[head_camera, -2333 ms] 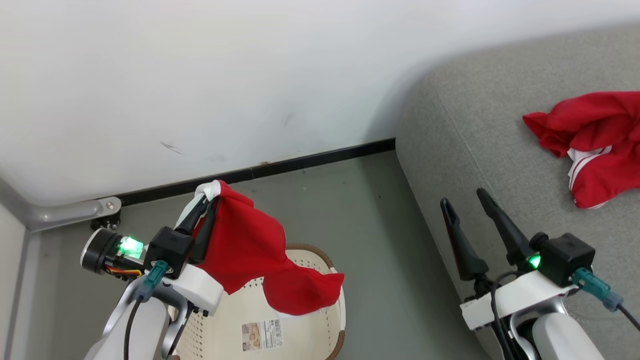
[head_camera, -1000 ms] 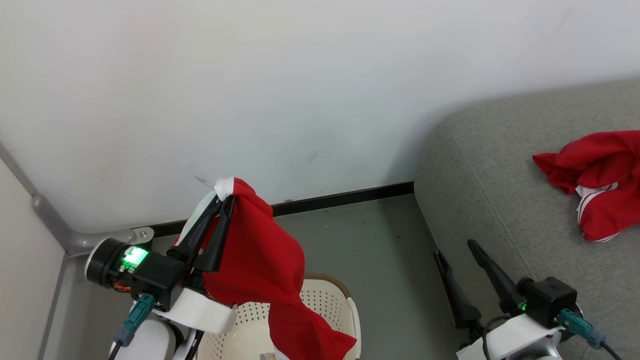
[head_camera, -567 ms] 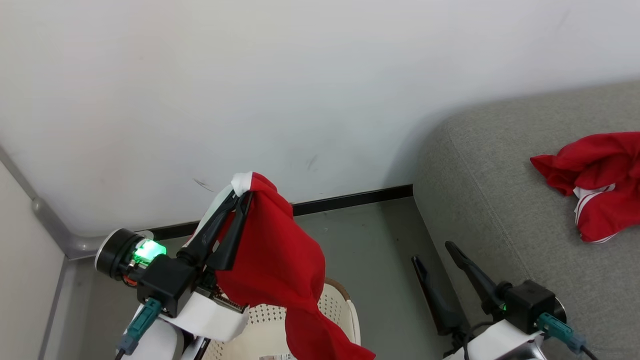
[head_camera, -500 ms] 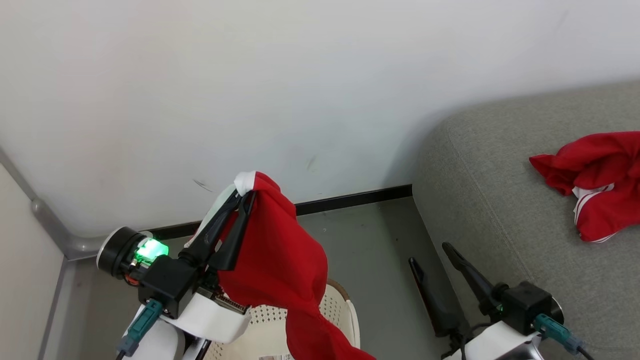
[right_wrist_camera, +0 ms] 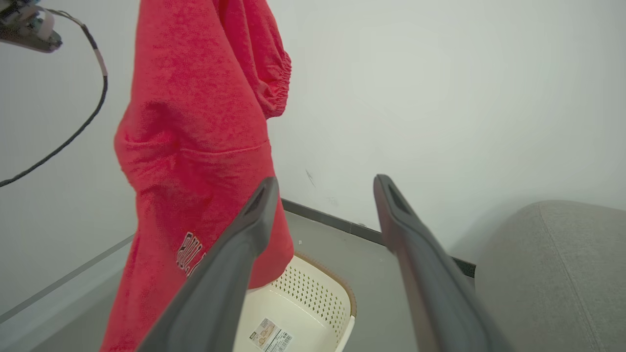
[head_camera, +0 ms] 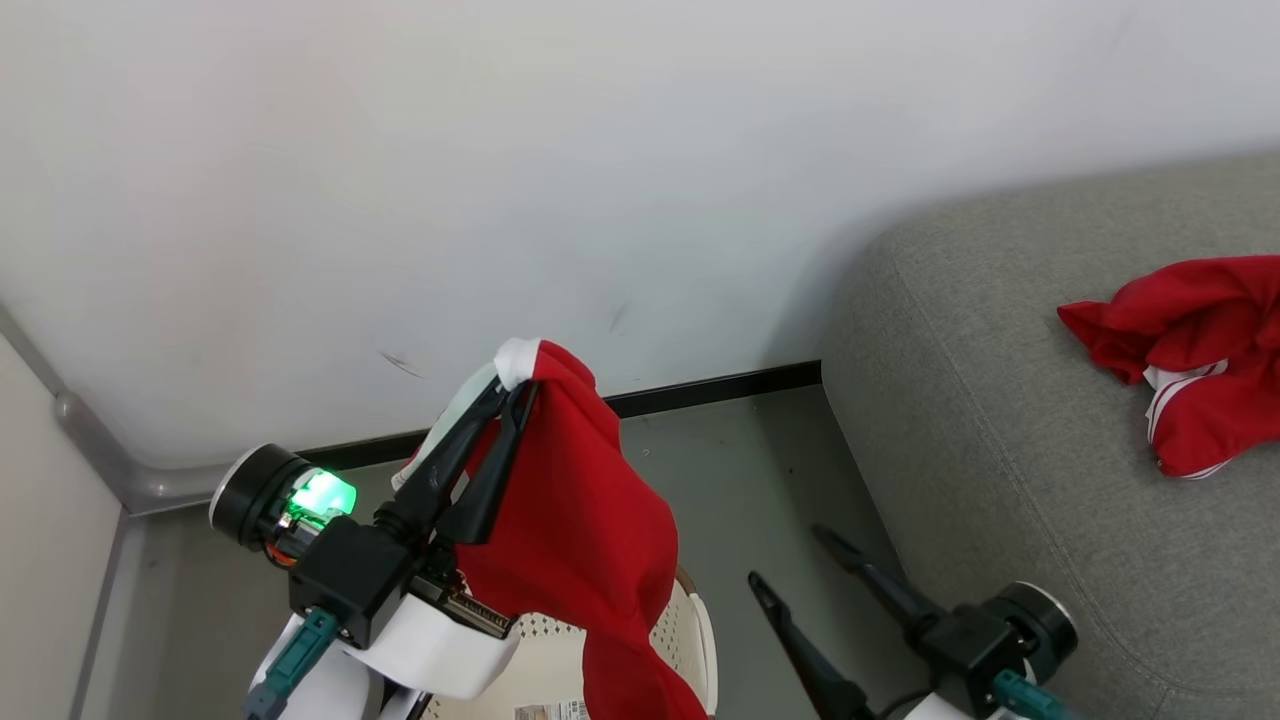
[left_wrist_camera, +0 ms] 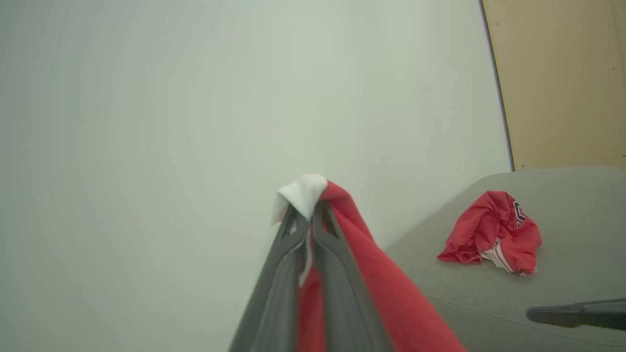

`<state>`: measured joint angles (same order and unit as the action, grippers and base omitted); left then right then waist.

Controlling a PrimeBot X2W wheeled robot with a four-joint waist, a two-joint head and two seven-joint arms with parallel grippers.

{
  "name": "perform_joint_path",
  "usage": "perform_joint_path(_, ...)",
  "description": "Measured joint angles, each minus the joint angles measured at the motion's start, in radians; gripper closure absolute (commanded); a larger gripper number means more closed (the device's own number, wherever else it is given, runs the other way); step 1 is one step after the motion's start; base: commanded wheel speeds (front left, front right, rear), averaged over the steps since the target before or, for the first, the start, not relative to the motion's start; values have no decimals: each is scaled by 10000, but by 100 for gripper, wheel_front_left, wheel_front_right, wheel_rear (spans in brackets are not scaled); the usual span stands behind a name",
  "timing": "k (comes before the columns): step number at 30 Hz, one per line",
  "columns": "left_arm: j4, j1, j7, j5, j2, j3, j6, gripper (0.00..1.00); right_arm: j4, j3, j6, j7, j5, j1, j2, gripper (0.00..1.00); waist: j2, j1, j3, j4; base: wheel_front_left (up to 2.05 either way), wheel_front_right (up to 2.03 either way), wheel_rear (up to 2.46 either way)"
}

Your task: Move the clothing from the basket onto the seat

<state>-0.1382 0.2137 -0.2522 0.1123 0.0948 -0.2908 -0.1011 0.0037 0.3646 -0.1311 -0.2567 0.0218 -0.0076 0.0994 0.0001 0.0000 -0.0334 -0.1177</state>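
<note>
My left gripper (head_camera: 510,385) is shut on the white-trimmed edge of a red garment (head_camera: 585,520), which hangs in the air above the cream basket (head_camera: 702,630). The left wrist view shows the fingers pinched together at the white trim (left_wrist_camera: 305,193). The garment's lower end drops over the basket's opening (right_wrist_camera: 313,298), and printed letters show on it (right_wrist_camera: 193,252). A second red garment (head_camera: 1190,340) with white stripes lies crumpled on the grey seat (head_camera: 1000,450) at the right. My right gripper (head_camera: 790,555) is open and holds nothing, well above the floor between basket and seat.
A white wall (head_camera: 600,150) with a black baseboard (head_camera: 700,385) stands close behind the basket. A grey pipe (head_camera: 100,460) runs along the left corner. The grey floor (head_camera: 750,480) separates basket and seat. A barcode label (right_wrist_camera: 271,337) lies inside the basket.
My left gripper has carried the hanging garment higher and to the right. My right gripper has swung left, away from the seat's edge, over the floor. The head camera has shifted.
</note>
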Motion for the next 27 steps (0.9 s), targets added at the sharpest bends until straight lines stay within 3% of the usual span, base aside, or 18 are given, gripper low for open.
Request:
perform_joint_path(9,0,6,0,-36,-4,-272,-84,100,-197,1028,-2,0,-339,-357,203,0,0,0,58,-19,0,0,0)
perform_joint_path(27,-244,151,-2,-73,-29,-1369,-251,100,217,1994,-2,0,-443,-1050,290,0,0,0,94,141,0,0,0)
